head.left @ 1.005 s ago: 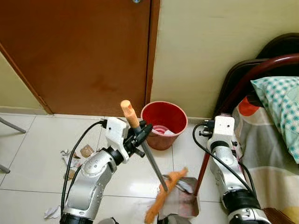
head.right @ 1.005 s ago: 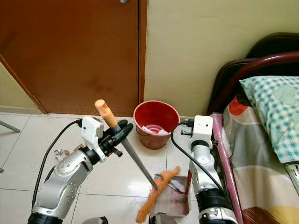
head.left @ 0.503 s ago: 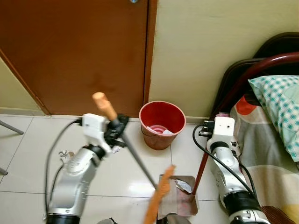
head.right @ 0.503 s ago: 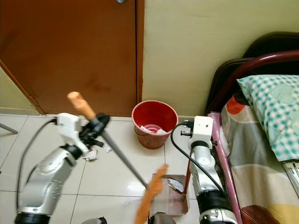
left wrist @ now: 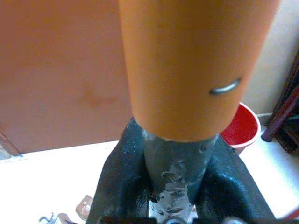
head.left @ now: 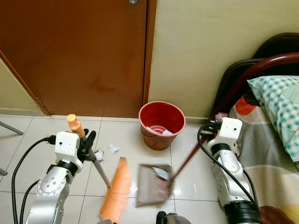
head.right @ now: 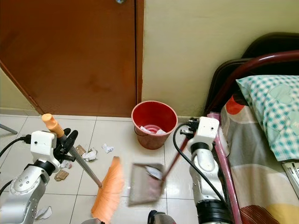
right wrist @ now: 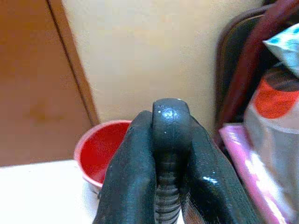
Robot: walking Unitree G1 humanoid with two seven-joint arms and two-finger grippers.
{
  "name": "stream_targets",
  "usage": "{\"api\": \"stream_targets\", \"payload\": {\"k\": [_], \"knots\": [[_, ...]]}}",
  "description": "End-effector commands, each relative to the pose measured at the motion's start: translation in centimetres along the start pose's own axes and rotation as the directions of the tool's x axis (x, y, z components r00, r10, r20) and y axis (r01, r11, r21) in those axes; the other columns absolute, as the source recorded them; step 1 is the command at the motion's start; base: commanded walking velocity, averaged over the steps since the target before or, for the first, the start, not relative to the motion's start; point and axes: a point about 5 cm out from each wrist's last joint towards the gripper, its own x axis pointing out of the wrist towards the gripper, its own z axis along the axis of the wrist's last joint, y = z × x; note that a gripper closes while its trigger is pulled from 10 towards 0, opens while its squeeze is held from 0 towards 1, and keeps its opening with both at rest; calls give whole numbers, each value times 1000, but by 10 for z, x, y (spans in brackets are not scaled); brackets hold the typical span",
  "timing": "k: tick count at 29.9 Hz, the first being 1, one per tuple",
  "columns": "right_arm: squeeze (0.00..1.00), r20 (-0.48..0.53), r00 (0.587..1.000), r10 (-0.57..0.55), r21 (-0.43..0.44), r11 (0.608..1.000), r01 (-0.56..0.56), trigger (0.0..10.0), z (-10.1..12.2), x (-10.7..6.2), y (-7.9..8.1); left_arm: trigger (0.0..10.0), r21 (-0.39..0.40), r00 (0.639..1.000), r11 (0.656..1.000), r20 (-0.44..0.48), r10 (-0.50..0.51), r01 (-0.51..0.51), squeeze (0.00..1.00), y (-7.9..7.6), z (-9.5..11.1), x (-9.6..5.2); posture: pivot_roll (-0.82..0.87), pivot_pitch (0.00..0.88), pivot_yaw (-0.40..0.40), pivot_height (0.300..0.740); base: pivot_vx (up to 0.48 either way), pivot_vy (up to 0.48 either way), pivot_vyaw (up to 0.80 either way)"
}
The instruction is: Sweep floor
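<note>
Broom (head.left: 115, 190) in the left gripper (head.left: 87, 143), both black fingers (left wrist: 122, 177) clamped tight round the grey shaft just under the orange grip! From there the shaft slants down to the orange bristle head, which sits on the pale tiles beside the dustpan (head.left: 153, 184). Over on the right, the right gripper (head.left: 209, 130) is pinched shut on the dustpan's dark red handle, and the handle runs down to the grey pan, which looks blurred and tilted with a scrap of white litter in it. Beyond the pan, the red bin (head.left: 162, 123) stands against the foot of the wall, next to the brown door (head.left: 79, 51). Paper scraps (head.right: 88, 154) lie scattered on the floor (head.left: 126, 140) near the left arm. A bed with a checked pillow (head.left: 277, 105) lines the right edge.
</note>
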Motion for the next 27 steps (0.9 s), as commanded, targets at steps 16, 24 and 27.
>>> {"api": "stream_targets", "payload": {"k": [16,24,27], "knots": [[0,253,945,207,214,941,-263,10000,112,31,78,10000,137,978,982,-143,151,-132,0,2,-34,-1,96,117,-23,740,0,0,0],[0,420,879,223,178,930,-321,10000,175,37,84,10000,125,981,985,-137,140,-123,0,-4,-33,3,86,118,-24,740,0,0,0],[0,516,823,237,85,942,-325,10000,204,34,78,10000,122,982,986,-137,132,-115,0,-8,-35,3,84,118,-26,740,0,0,0]]}}
